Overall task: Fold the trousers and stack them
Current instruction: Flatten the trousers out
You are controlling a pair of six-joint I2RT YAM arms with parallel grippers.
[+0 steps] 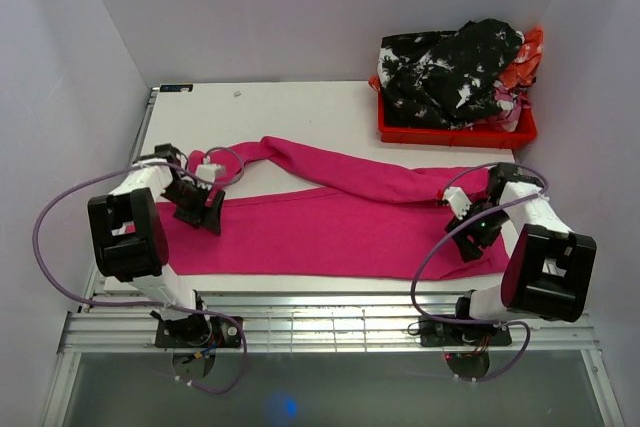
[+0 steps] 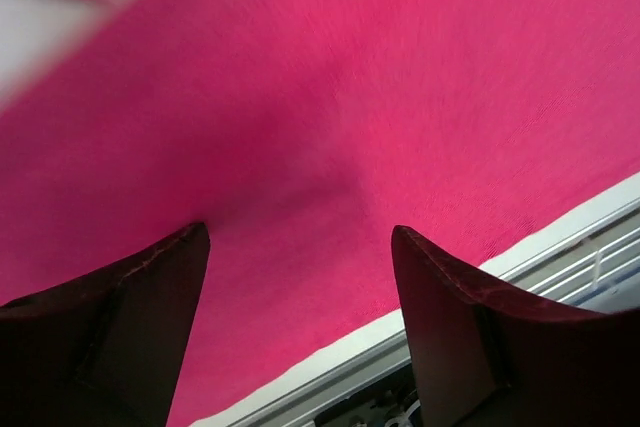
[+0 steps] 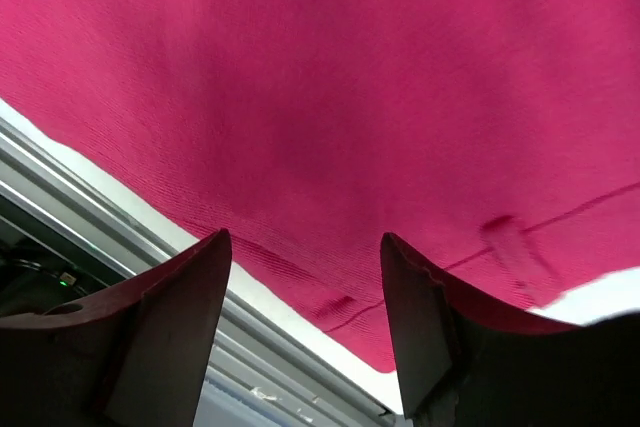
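- The left fingers point(image 2: 110, 337) hang spread wide and empty over the trousers point(image 1: 330, 227), by the near edge of the surface point(image 1: 300, 107).
- The right fingers point(image 3: 150, 337) are also apart and empty, above the near right hem.
- The trousers lie across the near half, with bare surface behind them.
- A red crate point(image 1: 455, 134) of clothes sits in the far right corner.

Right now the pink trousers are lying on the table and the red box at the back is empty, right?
Not quite. The red box is not empty: the top view shows dark flowery clothes piled in it. The pink trousers do lie on the table.
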